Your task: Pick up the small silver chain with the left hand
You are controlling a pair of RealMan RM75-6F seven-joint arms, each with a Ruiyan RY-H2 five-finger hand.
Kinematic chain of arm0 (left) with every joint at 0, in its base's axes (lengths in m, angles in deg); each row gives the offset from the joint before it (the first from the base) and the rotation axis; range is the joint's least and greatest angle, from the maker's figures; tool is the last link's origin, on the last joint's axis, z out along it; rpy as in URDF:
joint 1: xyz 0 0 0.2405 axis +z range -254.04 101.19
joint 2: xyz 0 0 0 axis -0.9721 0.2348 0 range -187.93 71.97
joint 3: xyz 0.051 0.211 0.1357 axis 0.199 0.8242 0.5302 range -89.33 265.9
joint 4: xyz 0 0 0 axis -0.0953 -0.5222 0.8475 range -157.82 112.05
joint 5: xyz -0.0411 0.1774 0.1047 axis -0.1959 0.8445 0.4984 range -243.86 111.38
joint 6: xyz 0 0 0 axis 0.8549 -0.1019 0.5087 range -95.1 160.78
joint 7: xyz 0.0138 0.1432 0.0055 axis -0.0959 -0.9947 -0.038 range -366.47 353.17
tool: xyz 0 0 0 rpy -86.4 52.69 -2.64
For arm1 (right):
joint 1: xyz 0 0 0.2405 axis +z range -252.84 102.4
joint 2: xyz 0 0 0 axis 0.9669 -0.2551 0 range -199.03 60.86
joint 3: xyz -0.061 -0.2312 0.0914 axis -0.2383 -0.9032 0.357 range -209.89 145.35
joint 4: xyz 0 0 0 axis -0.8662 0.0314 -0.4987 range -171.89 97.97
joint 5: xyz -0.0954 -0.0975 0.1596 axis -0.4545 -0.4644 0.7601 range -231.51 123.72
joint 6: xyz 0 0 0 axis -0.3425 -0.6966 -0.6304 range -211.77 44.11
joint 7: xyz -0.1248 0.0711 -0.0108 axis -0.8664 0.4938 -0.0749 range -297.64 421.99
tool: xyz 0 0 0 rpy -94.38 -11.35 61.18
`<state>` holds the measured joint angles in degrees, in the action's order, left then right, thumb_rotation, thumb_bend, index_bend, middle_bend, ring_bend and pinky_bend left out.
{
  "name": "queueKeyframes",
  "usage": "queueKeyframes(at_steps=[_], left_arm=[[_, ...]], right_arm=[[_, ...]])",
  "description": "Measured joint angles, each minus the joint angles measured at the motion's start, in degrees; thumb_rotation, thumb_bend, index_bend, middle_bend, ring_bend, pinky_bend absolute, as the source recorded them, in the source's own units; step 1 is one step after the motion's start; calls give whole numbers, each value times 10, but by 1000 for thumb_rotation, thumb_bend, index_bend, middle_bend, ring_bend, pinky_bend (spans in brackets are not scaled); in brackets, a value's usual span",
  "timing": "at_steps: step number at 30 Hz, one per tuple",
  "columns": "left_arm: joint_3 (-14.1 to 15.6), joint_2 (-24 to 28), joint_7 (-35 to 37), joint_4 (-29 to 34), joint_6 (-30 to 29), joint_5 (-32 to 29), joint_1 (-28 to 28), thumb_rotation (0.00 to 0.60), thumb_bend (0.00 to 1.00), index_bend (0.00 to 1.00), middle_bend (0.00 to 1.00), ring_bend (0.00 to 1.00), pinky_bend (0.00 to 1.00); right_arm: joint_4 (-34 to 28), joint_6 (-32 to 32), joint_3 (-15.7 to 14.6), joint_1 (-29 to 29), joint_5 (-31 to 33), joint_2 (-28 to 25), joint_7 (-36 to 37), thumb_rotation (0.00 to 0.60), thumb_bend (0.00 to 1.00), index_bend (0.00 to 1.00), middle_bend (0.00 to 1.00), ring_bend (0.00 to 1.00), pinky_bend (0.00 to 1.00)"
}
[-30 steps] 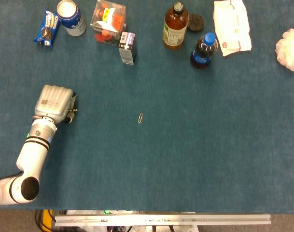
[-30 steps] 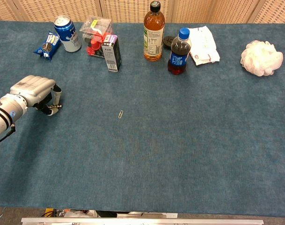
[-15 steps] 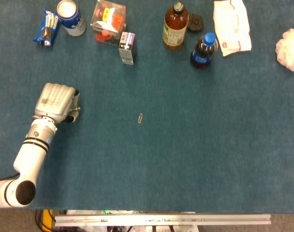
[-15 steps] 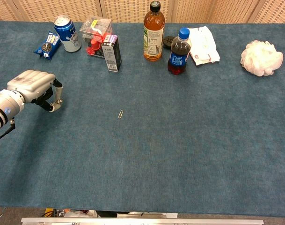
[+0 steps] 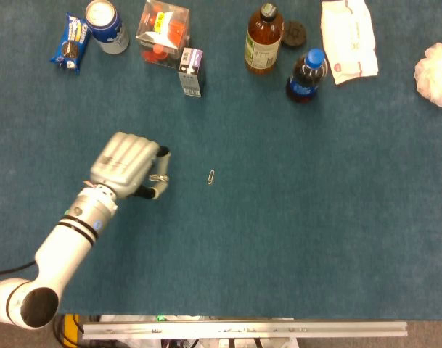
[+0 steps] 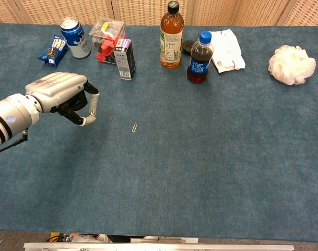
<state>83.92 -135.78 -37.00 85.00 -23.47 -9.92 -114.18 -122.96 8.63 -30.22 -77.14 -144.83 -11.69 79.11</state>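
The left hand is hovering over the blue table, its fingers curling downward and holding the small silver chain. The paper clip is lying on the cloth just to the right of the hand, apart from it and untouched. Along the far edge are standing a can, a snack pack, a clear box, a small carton, an amber bottle and a cola bottle. A white pouch and a white puff are lying further right.
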Motion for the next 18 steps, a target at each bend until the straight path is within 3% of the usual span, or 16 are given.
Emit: queueKeyframes(at_steps=[5,18], left_arm=[[-4,-28,-14,5,3,-6,-17,600,304,586,907,788,705],[-28,-131,-77,-39,-9,-96,-83,600,304,588,906,788,704]], right_arm=[[6,2,-2,-3,1,1,8,600,233,344,431,459,564],[22,10,-3,-14,10,1,26,600,233,344,431,459,564]])
